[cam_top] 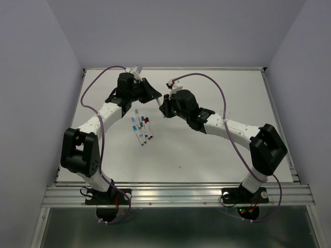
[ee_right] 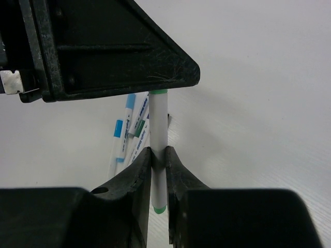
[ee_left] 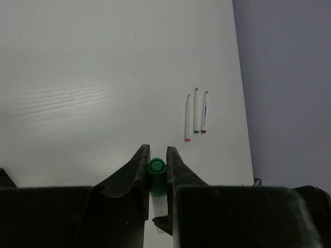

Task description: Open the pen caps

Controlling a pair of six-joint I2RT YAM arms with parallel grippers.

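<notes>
The green cap (ee_left: 157, 173) is pinched between the two fingers of the left gripper (ee_left: 157, 154), which has closed tight onto it. The cap sits on the end of a white pen (ee_right: 158, 121) held above the table (cam_top: 217, 150). The right gripper (ee_right: 158, 152) is clamped around the pen's barrel, near its other green end. In the right wrist view, the left gripper's black body hides most of the cap. A bunch of loose pens (cam_top: 141, 128) lies nearby on the table. Three more pens (ee_left: 195, 116) lie side by side near the table's edge, well apart from the grip.
</notes>
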